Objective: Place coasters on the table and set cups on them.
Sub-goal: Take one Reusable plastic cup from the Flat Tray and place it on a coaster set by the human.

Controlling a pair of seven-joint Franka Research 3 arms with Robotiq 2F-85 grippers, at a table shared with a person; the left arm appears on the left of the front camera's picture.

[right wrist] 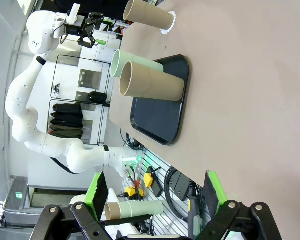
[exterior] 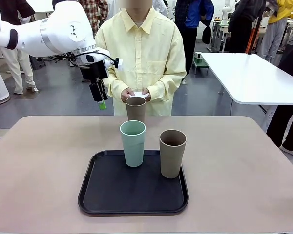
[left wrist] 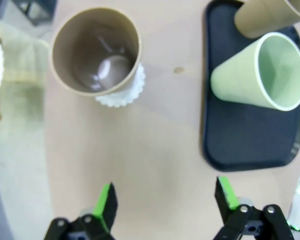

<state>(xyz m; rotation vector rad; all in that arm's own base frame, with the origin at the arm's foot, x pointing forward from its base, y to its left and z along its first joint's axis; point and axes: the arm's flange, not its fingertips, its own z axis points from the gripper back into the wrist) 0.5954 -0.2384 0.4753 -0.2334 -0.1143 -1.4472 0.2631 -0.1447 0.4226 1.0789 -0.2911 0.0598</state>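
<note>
Your left gripper (exterior: 100, 99) hangs spread and empty above the table (exterior: 39, 161), past the far left corner of the tray (exterior: 136, 192). The mint cup (exterior: 133, 145), upright on the tray with its long axis vertical, lies nearer this gripper than the right gripper (right wrist: 155, 192), which is also spread and empty well off the tray's right side. Count three cups: the mint cup, a first brown cup (exterior: 172, 156) beside it on the tray, and a second brown cup (exterior: 136, 109) beyond the tray's far edge on the one laid coaster (left wrist: 125, 95).
</note>
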